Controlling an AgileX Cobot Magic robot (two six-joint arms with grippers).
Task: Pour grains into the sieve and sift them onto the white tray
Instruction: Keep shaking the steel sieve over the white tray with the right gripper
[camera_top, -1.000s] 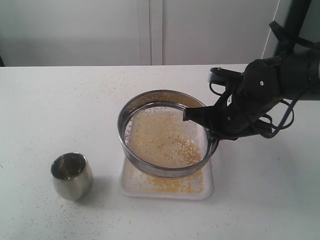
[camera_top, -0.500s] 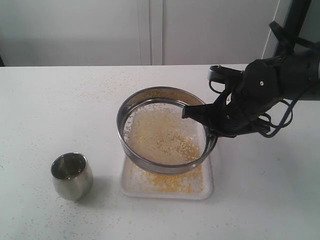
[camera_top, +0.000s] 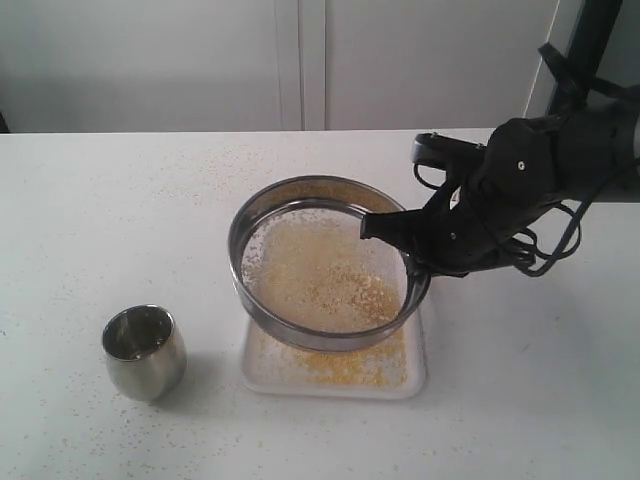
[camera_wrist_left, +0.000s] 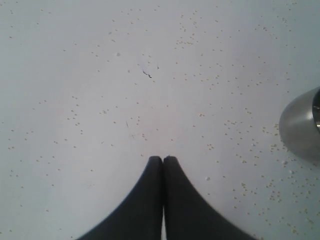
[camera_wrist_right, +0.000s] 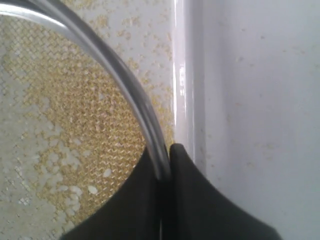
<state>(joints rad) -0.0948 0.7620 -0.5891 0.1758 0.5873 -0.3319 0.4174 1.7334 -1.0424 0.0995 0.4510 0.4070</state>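
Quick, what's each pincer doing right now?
Left pincer: closed, holding nothing.
Right pincer: closed on the rim of the sieve.

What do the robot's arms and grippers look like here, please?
The right arm is matte black, with bulky rounded housings and black cables looping beside the wrist. The left gripper and right gripper have black fingers tapering to narrow rounded tips. A small white label shows on the right gripper's housing.

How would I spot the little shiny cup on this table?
Start at the white table and find the big round sieve over the white tray. Left of them, standing apart, is the cup: small, rounded, solid shiny steel, with no mesh.
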